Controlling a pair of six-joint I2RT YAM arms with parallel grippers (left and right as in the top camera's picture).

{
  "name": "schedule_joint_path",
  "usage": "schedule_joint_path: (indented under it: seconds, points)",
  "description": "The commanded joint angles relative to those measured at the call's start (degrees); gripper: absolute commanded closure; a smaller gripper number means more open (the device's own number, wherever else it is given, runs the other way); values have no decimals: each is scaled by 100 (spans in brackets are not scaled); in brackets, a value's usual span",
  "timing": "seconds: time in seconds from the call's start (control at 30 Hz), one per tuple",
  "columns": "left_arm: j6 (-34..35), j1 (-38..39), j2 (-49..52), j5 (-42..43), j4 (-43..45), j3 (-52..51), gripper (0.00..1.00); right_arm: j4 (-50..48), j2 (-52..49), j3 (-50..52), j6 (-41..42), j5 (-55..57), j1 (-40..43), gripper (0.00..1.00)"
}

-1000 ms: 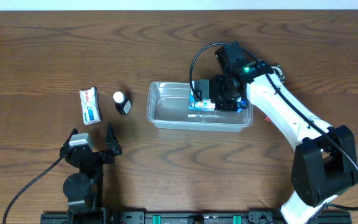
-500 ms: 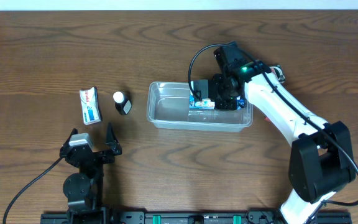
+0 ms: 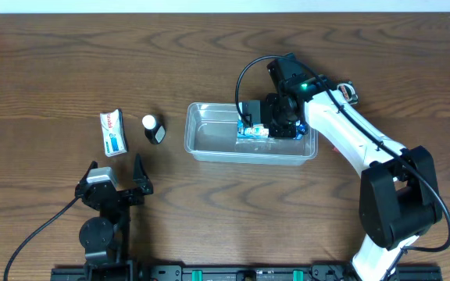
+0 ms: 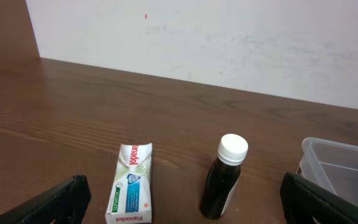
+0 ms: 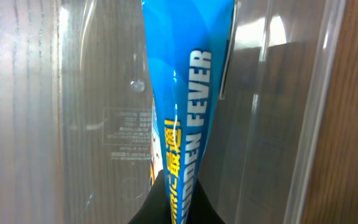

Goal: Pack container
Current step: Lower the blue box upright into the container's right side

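The container [image 3: 209, 145] is a clear, colourless plastic tub, rectangular with rounded corners and a raised rim. It lies with its long side running left to right, a little right of the middle of the brown wooden bench [image 3: 69, 62]. Its walls and floor are see-through, so the wood grain shows through them, and light glints on the rim. In the right wrist view its transparent floor [image 5: 73, 93] fills most of the frame, with faint moulded lettering on the plastic.

The right hand [image 3: 270, 125] reaches down into the right end of the container. Its fingers are pressed together on a blue packet [image 5: 179, 93] printed with white and yellow lettering. The packet stands on edge inside the tub, and from overhead it [image 3: 250, 131] shows just left of the hand.

The left hand [image 3: 116, 168] sits at the near left of the bench, well apart from the container, with its fingers spread wide and nothing between them. Beyond it lie a small white carton [image 4: 129, 183], flat on the bench, and just to its right a dark bottle [image 4: 225, 177] with a white cap, standing upright. The bottle stands between the carton and the left end of the container [image 4: 347, 165].
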State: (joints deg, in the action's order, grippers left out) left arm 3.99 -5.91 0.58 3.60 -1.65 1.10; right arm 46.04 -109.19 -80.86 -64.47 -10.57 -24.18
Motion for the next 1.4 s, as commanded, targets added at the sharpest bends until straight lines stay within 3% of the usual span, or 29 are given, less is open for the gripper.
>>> schedule_joint_path:
  seconds: [0.0,0.23,1.03,1.2,1.23,1.37]
  points:
    - [-98,-13,-28,17,-212,-87,2,-42,-260,9,173,94,-15,99]
    - [-98,-13,-31,17,-210,-87,2,-35,-260,9,728,332,-9,99]
    - [-98,-13,-31,17,-210,-87,2,282,-260,9,697,732,90,99]
    - [-98,-13,-31,17,-210,-87,2,284,-258,9,704,730,85,77]
    - [-96,-13,-31,17,-210,-87,2,286,-258,9,704,730,81,66]
    - [-98,-13,-31,17,-210,-87,2,330,-258,9,702,732,15,63]
